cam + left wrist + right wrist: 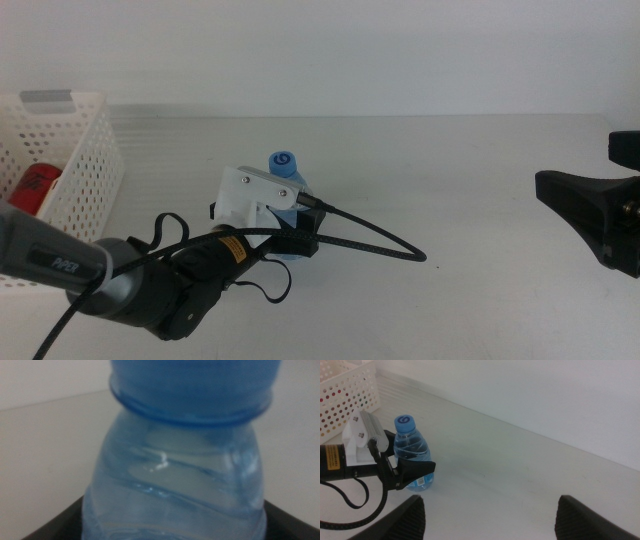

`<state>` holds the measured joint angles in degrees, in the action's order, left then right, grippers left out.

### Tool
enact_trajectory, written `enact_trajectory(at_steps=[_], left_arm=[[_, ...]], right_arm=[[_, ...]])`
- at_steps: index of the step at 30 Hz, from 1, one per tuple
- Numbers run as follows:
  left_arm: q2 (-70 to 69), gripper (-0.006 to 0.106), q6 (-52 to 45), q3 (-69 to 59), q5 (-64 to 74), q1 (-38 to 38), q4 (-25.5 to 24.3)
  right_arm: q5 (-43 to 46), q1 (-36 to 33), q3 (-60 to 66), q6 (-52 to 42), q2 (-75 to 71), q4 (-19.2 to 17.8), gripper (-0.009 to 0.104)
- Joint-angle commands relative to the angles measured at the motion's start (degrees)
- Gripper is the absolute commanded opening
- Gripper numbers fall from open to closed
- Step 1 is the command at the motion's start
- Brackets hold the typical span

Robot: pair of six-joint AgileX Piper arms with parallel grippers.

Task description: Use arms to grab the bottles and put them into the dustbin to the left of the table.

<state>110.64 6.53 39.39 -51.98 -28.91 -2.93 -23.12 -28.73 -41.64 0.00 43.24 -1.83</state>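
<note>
A small clear water bottle [284,163] with a blue cap stands upright on the middle of the white table [450,170]. My left gripper [295,238] reaches in from the left and is shut on the bottle's body, one dark jaw on each side. In the left wrist view the bottle [175,475] fills the picture. The right wrist view shows the bottle [410,445] with the left gripper [417,471] around it. My right gripper [585,215] waits at the table's right edge, open and holding nothing. The white dustbin [70,150] stands at the far left.
A red soda can [38,185] lies inside the dustbin, whose perforated wall [350,390] also shows in the right wrist view. A black cable [380,238] loops from the left wrist onto the table to the right of the bottle.
</note>
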Motion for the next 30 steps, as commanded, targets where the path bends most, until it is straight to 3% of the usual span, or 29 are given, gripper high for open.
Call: enact_trajectory(at_steps=[1,6,9,12,16,17,23,30], left_arm=[[-2.1,0.089,0.4,1.9,-5.1,0.0,0.1],[-2.1,0.084,-4.0,2.0,-5.1,0.0,0.3],[-2.1,0.07,-3.7,2.0,-4.9,0.0,0.2],[-2.4,0.043,-3.0,2.0,-4.9,0.0,-0.9],[-4.5,-0.002,-0.6,1.0,-4.1,0.0,-1.7],[-5.8,-0.005,-0.2,0.3,-4.1,0.0,-1.7],[-18.0,-0.005,-0.5,-2.3,9.6,1.8,0.8],[-32.4,-0.005,1.2,-2.0,28.9,9.9,-3.6]], right_arm=[[3.8,-0.2,-1.5,-0.7,-0.2,-0.4,0.068],[3.8,-0.2,-1.5,-0.7,-0.2,-0.4,0.068],[3.8,-0.2,-1.5,-0.7,-0.2,-0.4,0.068],[3.8,-0.2,-1.5,-0.7,-0.2,-0.4,0.068],[3.8,-0.2,-1.5,-0.7,-0.2,-0.4,0.068],[3.8,-0.2,-1.5,-0.7,-0.2,-0.4,0.068],[3.8,-0.2,-1.5,-0.7,-0.2,-0.4,0.068],[3.8,-0.2,-1.5,-0.7,-0.2,-0.4,0.068]])
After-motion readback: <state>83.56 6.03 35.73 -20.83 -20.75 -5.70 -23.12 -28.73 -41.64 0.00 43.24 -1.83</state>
